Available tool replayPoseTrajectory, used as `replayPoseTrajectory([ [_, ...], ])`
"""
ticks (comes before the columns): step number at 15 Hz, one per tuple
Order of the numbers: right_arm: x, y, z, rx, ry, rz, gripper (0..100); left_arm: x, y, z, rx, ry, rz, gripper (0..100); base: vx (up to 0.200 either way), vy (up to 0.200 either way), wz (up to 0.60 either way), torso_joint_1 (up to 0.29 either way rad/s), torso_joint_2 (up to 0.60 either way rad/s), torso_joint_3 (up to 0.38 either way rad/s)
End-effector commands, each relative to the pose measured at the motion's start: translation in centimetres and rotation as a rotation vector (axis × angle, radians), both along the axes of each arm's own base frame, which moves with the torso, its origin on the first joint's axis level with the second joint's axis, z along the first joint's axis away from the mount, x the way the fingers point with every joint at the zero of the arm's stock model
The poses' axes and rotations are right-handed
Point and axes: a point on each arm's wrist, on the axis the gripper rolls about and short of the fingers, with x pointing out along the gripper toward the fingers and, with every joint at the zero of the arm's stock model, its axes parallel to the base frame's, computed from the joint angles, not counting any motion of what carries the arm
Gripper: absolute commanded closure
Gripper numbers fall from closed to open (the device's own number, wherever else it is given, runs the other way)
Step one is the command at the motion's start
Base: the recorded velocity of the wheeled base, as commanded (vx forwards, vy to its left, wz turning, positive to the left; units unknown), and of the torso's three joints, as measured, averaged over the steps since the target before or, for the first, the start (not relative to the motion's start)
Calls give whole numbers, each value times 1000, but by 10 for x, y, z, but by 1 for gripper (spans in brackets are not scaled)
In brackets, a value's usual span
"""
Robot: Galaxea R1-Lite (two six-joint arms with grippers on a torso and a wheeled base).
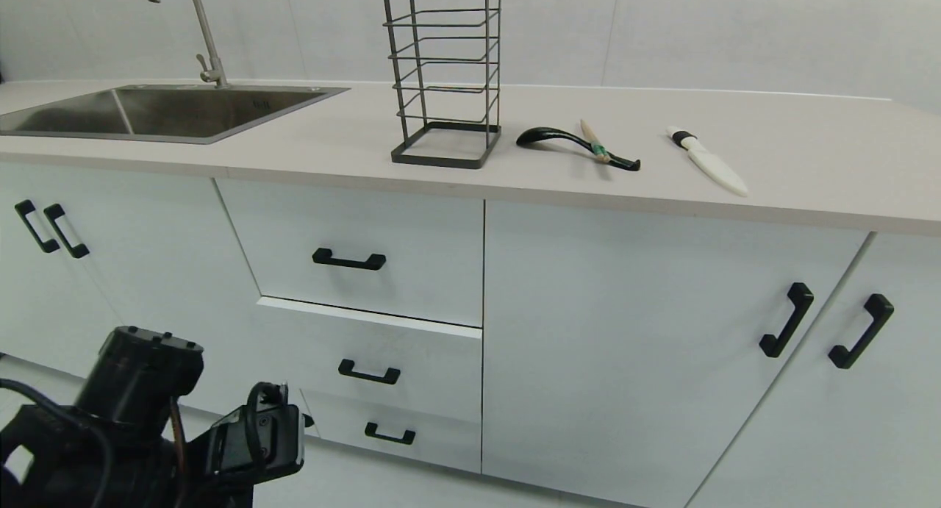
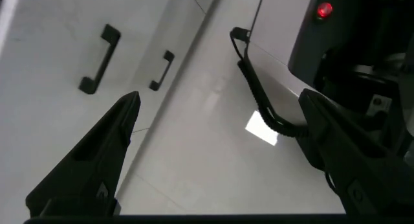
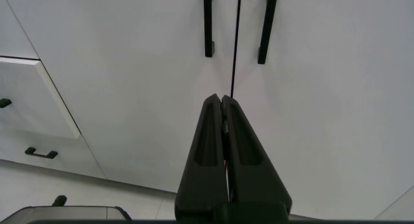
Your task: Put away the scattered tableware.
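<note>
Tableware all sits on the tabletop [image 1: 809, 155]: black ladle [image 1: 559, 137] just right of the wire rack [image 1: 445, 74], a wooden stick [image 1: 590, 137] crossing its handle, and a white knife [image 1: 709, 162] lying apart to the right. None of it is put away yet. Your left arm [image 1: 140, 412] hangs low by the drawers [image 1: 367, 346], left jaws spread wide and empty over the floor. Right jaws are pressed together, empty, and face the cabinet doors [image 3: 310, 88] below the tabletop. Risks: both arms start under the tabletop edge, so a straight lift could clip the lip or a door handle; back off first. Right jaws must part before you descend or they'll just shove the knife. The knife lies flat and thin, so it will likely skid when pinched. Grab the ladle and the stick may get dragged or flicked off. The rack looks light; a nudge could shift or tip it.
</note>
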Motion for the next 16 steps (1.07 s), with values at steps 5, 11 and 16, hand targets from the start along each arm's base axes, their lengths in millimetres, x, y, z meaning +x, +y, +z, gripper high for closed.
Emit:
replayPoseTrajectory([
  [5, 0, 0, 0, 0, 1, 0, 100, 56, -16, -27, 145, -38, -171, 0, 0, 0, 0, 0, 0, 0],
  [11, 0, 0, 0, 0, 1, 0, 100, 96, -8, -48, 239, -40, -157, 0, 0, 0, 0, 0, 0, 0],
  [16, 0, 0, 0, 0, 2, 0, 100, 122, -9, -62, 275, -41, -152, 0, 0, 0, 0, 0, 0, 0],
])
